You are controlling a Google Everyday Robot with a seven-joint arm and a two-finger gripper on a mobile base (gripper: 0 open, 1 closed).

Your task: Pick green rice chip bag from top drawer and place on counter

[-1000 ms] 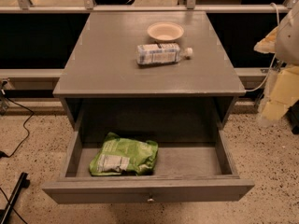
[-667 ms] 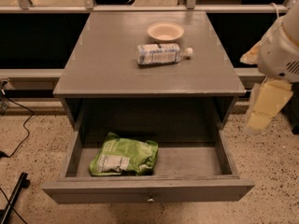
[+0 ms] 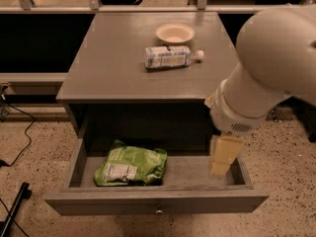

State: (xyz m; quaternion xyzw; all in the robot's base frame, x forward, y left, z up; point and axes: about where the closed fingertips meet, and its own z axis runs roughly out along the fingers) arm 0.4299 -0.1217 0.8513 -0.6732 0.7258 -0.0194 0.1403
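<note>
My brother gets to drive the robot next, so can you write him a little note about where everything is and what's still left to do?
Gripper: hangs at the right end of the top drawer, apart from the bag, not holding it.
Green rice chip bag: lies in the left half of the drawer.
Counter: has a bottle lying on its side and a bowl toward the back; the front part is bare.
Done: drawer is open.
Left: reach left to the bag, grasp it, lift it out, set it on the counter.
</note>
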